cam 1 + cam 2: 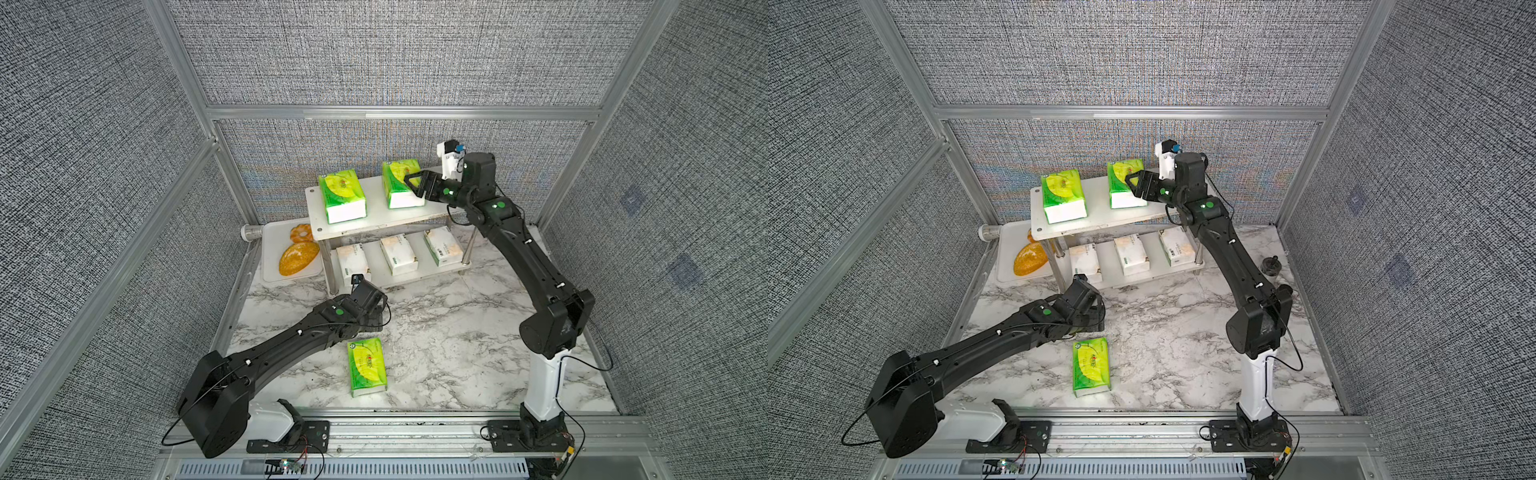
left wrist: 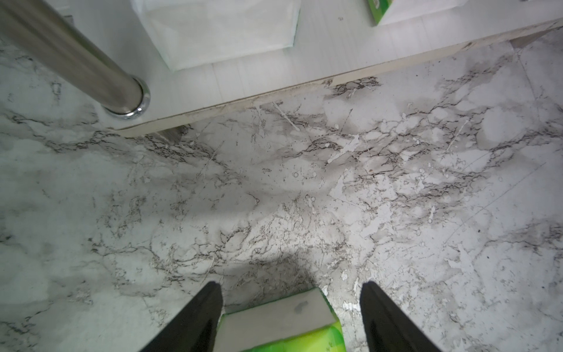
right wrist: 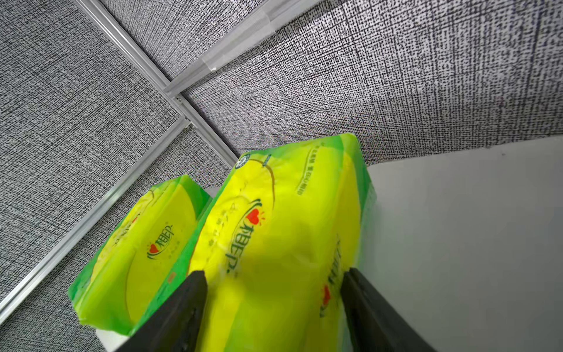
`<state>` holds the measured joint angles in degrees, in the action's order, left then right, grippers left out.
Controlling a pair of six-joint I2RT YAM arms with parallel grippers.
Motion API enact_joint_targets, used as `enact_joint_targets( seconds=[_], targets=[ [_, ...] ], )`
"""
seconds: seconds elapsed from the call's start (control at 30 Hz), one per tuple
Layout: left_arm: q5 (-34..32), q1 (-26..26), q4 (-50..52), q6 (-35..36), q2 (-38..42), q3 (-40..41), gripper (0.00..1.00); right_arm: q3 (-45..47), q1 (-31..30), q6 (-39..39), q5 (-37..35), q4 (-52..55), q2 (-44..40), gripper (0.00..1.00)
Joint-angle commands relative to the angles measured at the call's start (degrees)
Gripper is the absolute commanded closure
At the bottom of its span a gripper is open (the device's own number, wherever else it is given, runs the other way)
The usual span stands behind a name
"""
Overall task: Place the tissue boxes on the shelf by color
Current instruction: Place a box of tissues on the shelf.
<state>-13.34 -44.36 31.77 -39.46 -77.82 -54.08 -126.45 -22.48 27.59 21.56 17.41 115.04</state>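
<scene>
The shelf point(image 1: 374, 222) stands at the back of the marble table. Two green-and-yellow tissue boxes rest on its top board: one on the left point(image 1: 343, 195), one on the right point(image 1: 399, 185). My right gripper point(image 1: 411, 186) is closing on the right one, its fingers at both sides point(image 3: 274, 272). Three white tissue boxes point(image 1: 399, 254) lie in a row on the lower board. A third green box point(image 1: 368, 366) lies flat on the table. My left gripper point(image 2: 291, 286) hangs open just over that box's far end point(image 2: 274, 317), with a gap beside one finger.
A white tray point(image 1: 274, 237) with two bread pieces point(image 1: 298, 258) sits left of the shelf, beside a grey pipe end point(image 1: 249, 231). A chrome shelf leg point(image 2: 76, 58) stands close ahead of the left gripper. A small dark object point(image 1: 1273, 266) sits near the right wall.
</scene>
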Motion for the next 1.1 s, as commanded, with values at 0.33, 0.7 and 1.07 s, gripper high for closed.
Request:
enact_joint_targets(
  seconds=[0.33, 0.7, 1.07],
  targets=[
    [-0.2, 0.3, 0.8, 0.7, -0.7, -1.0, 0.23, 3.4, 0.1, -1.6, 0.2, -1.1, -2.6, 0.34],
    [-0.6, 0.5, 1.7, 1.1, -0.3, -2.0, 0.24, 6.6, 0.2, 1.0, -0.7, -6.9, -6.0, 0.2],
    [-1.7, 0.5, 3.0, 1.0, 1.5, -1.6, 0.24, 16.3, 0.7, 0.0, -5.9, -10.2, -15.1, 0.14]
  ],
)
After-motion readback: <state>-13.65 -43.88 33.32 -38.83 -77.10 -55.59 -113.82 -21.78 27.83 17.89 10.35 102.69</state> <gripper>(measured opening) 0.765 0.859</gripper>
